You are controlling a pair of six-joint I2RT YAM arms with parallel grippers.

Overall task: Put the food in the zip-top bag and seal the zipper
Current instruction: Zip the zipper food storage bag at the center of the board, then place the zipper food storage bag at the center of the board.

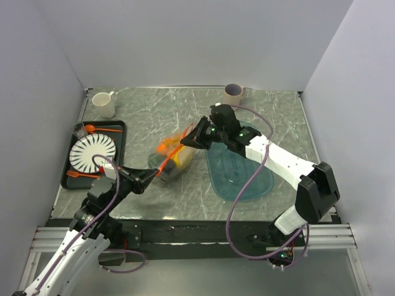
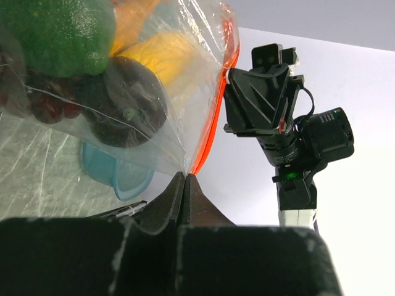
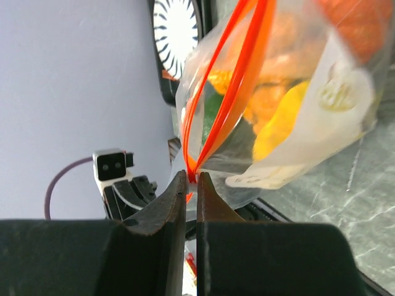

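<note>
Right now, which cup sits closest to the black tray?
The white mug at back left, just behind the tray; the grey cup stands farther right.

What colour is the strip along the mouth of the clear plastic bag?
Orange-red. The zipper strip shows best in the right wrist view.

A clear crinkly plastic zip-top bag (image 1: 182, 161) is held over the grey marbled counter (image 1: 154, 111), with small toy fruits (image 2: 62, 37) contained in it. Its orange-red zipper strip (image 1: 171, 154) is clamped near-left by the jaws of the left gripper (image 1: 155, 174) and far-right by those of the right gripper (image 1: 190, 139). A translucent teal tray (image 1: 247, 179) is laid right of the bag, a black tray (image 1: 117, 143) left.
</note>
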